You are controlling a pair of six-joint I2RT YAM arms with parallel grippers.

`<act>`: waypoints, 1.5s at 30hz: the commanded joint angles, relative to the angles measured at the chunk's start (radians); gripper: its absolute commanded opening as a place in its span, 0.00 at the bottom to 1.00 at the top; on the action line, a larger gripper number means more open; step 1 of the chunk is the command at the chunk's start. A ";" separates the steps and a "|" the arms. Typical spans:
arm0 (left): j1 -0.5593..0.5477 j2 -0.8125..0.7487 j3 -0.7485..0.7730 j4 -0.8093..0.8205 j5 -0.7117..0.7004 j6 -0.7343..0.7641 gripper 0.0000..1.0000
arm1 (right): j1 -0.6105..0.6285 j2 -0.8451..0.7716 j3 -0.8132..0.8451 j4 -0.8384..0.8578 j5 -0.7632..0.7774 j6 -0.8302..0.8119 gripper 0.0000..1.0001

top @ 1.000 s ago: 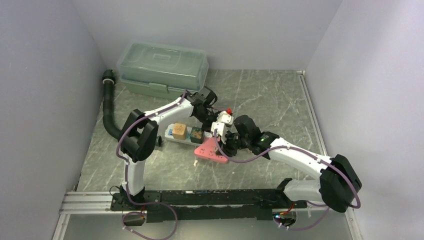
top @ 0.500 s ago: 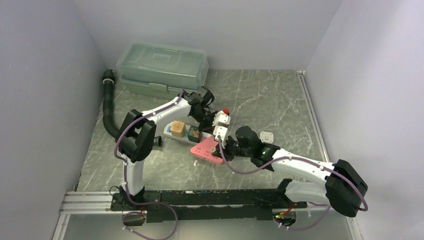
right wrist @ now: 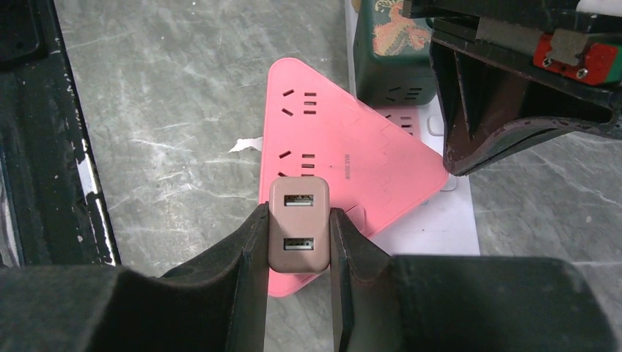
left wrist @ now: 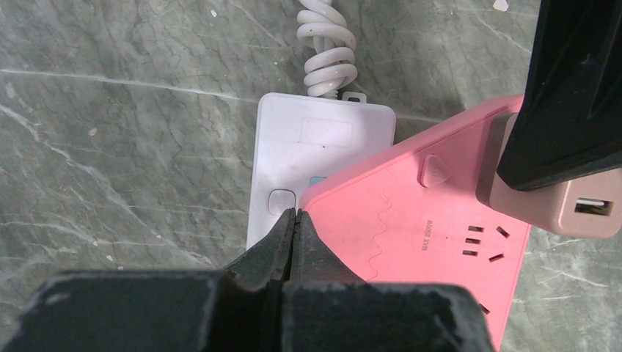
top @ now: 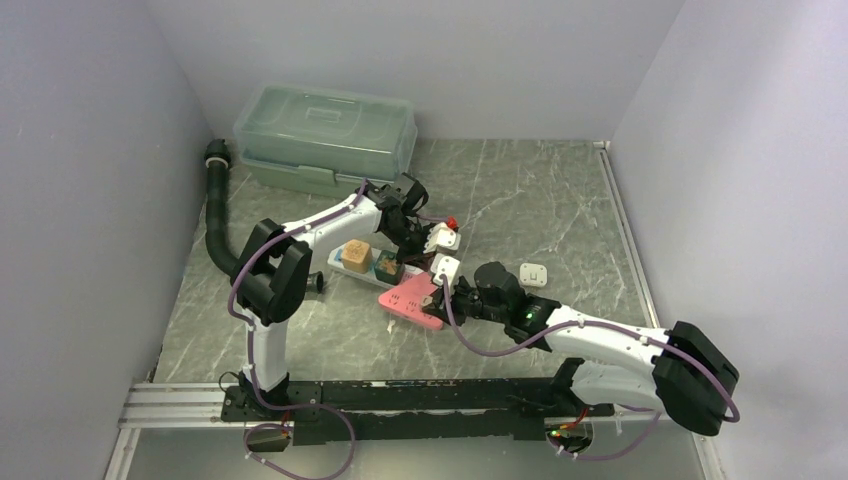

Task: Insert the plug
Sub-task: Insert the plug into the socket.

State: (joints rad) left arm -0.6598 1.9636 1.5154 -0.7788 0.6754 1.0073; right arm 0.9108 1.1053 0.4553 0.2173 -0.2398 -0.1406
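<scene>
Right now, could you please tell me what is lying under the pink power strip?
A white power strip lies under the pink power strip. Its button and coiled cord show; how far it runs beneath is covered.

Triangular socket block (top: pixel 410 301) lying across right end of flat power strip (left wrist: pixel 308 147), plug (right wrist: pixel 298 224) over one corner of block, possibly touching, two cube adapters (top: pixel 356 259) on strip to left, lidded box (top: pixel 325 137) behind, hose (top: pixel 217 210) along left wall.
</scene>
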 commanded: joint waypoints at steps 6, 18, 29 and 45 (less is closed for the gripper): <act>0.019 0.073 -0.053 -0.043 -0.183 0.054 0.00 | 0.038 0.060 -0.039 -0.074 -0.110 0.109 0.00; 0.019 0.081 -0.060 -0.044 -0.195 0.064 0.00 | 0.068 0.147 -0.014 -0.076 -0.048 0.166 0.00; 0.018 0.084 -0.081 -0.048 -0.199 0.075 0.00 | 0.167 0.166 -0.033 -0.067 0.140 0.251 0.00; 0.022 0.087 -0.073 -0.057 -0.207 0.091 0.00 | 0.180 0.227 -0.058 -0.036 0.129 0.352 0.00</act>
State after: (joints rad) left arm -0.6495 1.9549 1.5055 -0.8215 0.6762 1.0344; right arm 1.0534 1.2564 0.4580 0.3897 0.0189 0.1402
